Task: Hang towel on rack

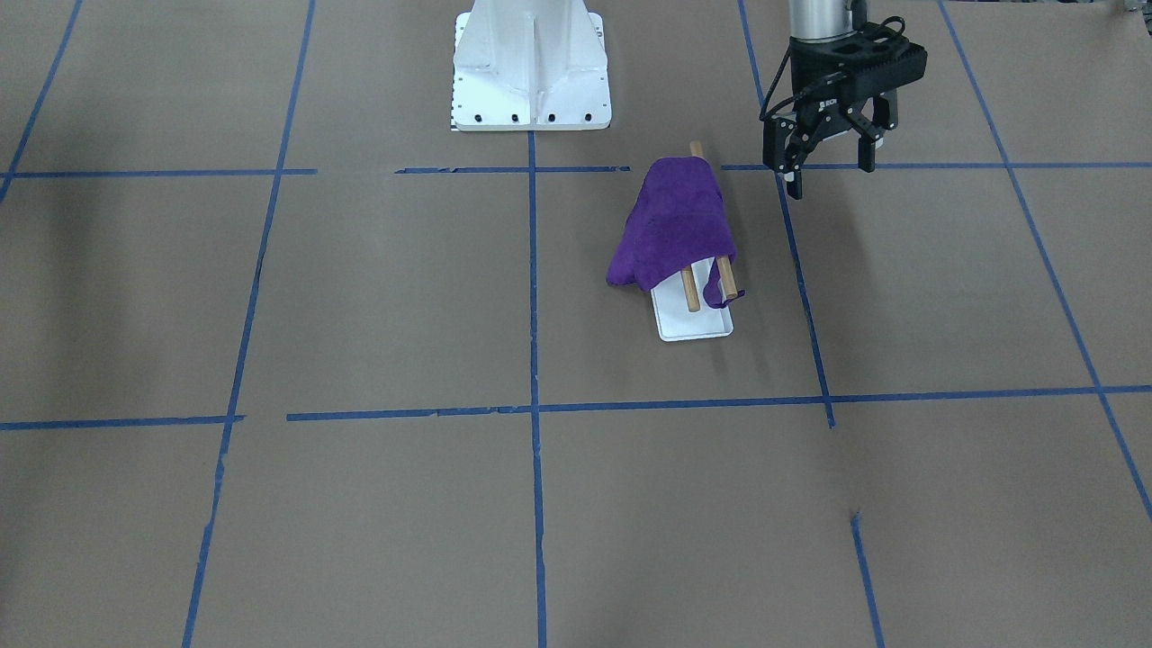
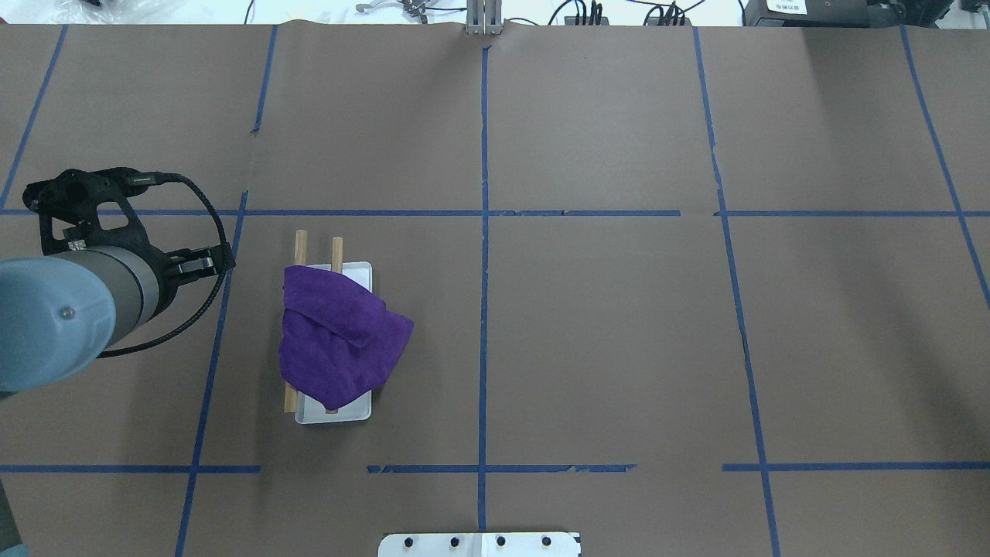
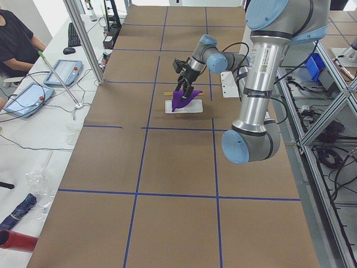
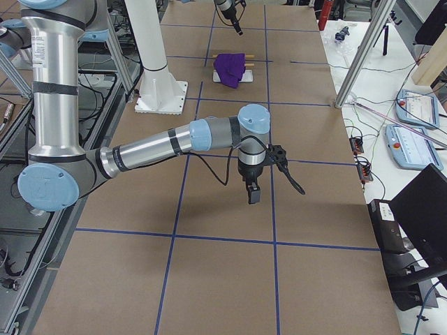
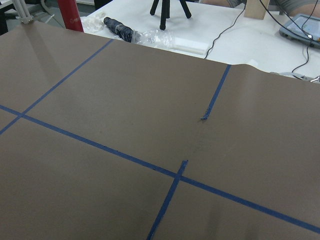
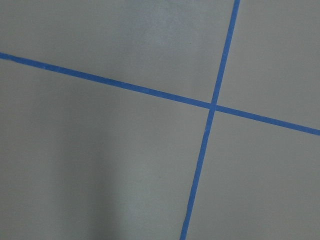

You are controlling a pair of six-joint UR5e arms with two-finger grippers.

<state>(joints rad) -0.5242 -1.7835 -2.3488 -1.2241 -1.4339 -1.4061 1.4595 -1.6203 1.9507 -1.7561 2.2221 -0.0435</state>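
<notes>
A purple towel [image 1: 670, 225] lies draped over the rack's two wooden rods [image 1: 690, 290], whose ends stick out over the small white base [image 1: 693, 326]. In the overhead view the towel [image 2: 340, 336] covers most of the rods [image 2: 300, 246] and the base [image 2: 357, 271]. My left gripper [image 1: 830, 169] is open and empty, raised above the table beside the rack's far end, apart from the towel. My right gripper [image 4: 253, 194] shows only in the exterior right view, low over the bare table far from the rack; I cannot tell if it is open or shut.
The large white bolted pedestal [image 1: 531, 72] stands behind the rack at the robot's side. Blue tape lines [image 1: 534, 360] cross the brown table. The right wrist view shows only brown table and tape.
</notes>
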